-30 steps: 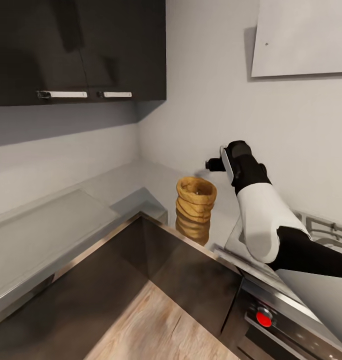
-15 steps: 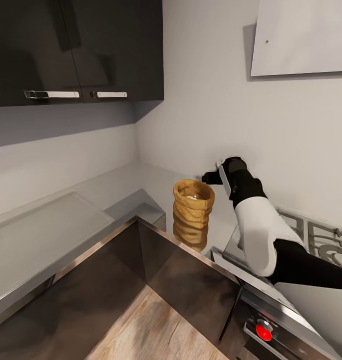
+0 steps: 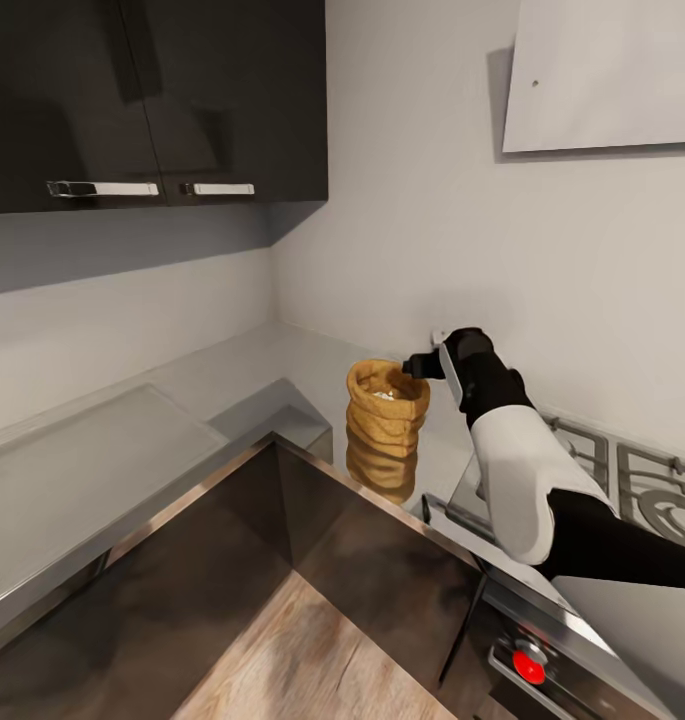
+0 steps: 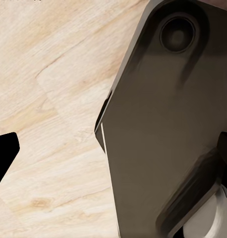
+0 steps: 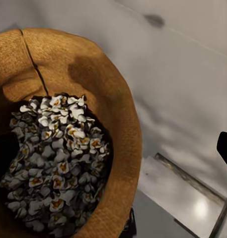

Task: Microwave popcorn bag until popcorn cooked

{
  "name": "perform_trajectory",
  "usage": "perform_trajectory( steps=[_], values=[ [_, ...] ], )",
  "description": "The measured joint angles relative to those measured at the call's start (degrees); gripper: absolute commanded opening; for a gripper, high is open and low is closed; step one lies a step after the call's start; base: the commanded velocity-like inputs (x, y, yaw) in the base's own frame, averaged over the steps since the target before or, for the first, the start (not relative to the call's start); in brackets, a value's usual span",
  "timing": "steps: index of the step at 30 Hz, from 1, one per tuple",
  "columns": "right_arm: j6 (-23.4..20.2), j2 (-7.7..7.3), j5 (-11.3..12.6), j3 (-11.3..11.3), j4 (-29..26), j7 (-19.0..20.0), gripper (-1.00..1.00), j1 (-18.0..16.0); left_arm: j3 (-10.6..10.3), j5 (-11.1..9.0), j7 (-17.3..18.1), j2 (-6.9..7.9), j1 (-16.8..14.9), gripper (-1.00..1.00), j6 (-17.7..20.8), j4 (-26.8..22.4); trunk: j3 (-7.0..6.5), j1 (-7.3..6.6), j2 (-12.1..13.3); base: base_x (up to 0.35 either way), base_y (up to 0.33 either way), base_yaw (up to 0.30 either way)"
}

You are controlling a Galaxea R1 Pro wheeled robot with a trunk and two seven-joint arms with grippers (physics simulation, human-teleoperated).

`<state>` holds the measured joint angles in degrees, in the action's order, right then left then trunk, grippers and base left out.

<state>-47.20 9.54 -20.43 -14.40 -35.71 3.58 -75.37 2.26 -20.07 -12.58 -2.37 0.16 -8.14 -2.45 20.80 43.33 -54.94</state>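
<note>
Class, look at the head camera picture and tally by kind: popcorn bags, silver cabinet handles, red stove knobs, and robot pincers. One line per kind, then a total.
Popcorn bag: 1
Silver cabinet handles: 2
Red stove knob: 1
Right pincer: 1
Total: 5

Kitchen: dark wall cabinets (image 3: 152, 100), countertop (image 3: 92, 450), gas hob (image 3: 632, 480).

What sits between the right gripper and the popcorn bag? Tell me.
Nothing: in the head view the right gripper is right at the rim of the popcorn bag, with no other object between them.
</note>
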Motion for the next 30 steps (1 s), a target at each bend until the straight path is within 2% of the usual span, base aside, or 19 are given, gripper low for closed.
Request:
perform_trajectory(
  steps=[8, 13, 14, 15, 18, 20, 30],
  values=[
    [2.04, -0.37, -0.15, 0.03, 2.4, -0.05, 1.0, 0.01, 0.0, 0.0, 0.03, 0.02, 0.0, 1.0, 0.0, 0.0, 0.0, 0.0, 0.0, 0.099, 0.0, 0.0],
    [7.41, -0.53, 0.05, 0.08, 8.45, -0.04, 1.0, 0.0, 0.0, 0.0, -0.03, 0.02, 0.0, 1.0, 0.0, 0.0, 0.0, 0.01, 0.01, 0.018, 0.0, 0.0],
    [8.43, -1.26, 0.09, 0.08, 9.18, -0.06, 1.0, 0.0, 0.0, 0.0, -0.03, 0.02, 0.0, 1.0, 0.0, -0.01, 0.0, 0.01, 0.01, 0.0, 0.0, 0.0],
    [9.16, -3.18, 0.13, 0.07, 9.65, -0.08, 1.0, 0.01, 0.01, 0.0, -0.04, 0.02, 0.01, 1.0, 0.01, -0.02, 0.0, 0.01, 0.01, 0.0, 0.0, 0.0],
    [9.39, -5.07, 0.27, 0.06, 9.72, -0.08, 1.0, 0.11, 0.02, 0.0, -0.03, 0.02, 0.0, 1.0, 0.0, -0.01, 0.0, 0.01, 0.0, 0.0, 0.0, 0.0],
    [9.43, -5.46, 0.26, -0.03, 9.6, -0.12, 1.0, 0.12, 0.0, 0.0, -0.05, 0.02, 0.0, 1.0, 0.0, 0.0, 0.0, 0.01, 0.0, 0.0, 0.0, 0.0],
    [9.44, -5.27, 0.39, 0.08, 9.62, -0.17, 1.0, 0.11, 0.0, 0.0, -0.06, 0.02, 0.0, 1.0, 0.0, 0.0, 0.0, 0.01, 0.0, 0.0, 0.0, 0.0]
  ],
)
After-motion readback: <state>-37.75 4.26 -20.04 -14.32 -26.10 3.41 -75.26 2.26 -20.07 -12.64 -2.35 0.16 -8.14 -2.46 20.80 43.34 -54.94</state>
